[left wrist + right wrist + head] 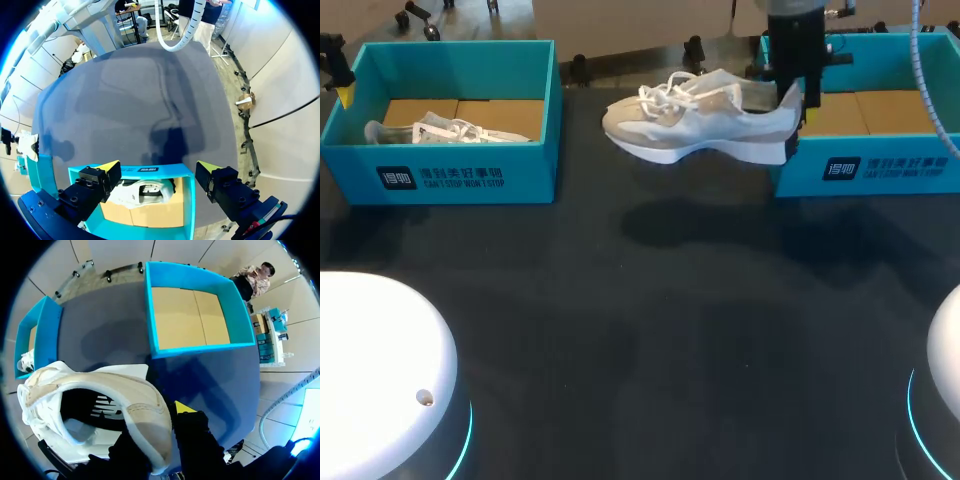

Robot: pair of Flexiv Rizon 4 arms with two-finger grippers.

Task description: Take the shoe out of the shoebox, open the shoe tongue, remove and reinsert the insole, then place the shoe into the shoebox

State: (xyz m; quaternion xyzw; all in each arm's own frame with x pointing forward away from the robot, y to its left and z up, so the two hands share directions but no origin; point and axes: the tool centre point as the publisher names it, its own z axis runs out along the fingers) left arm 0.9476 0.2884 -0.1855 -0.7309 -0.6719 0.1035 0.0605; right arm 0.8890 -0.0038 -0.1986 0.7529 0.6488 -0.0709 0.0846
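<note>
While tool (798, 106) grips heel, shoe (698, 126) level, toe left

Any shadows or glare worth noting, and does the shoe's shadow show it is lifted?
Head view: the shoe in the right hand casts a shadow on the table, apart from its sole, so it hangs lifted; the white arm bases glare at the near corners. Left wrist view: a shadow lies ahead of the open left hand. Right wrist view: shadow beside the empty shoebox.

Shoe (700, 125) aloft in right fingers (812, 95), over table (650, 300)
</note>
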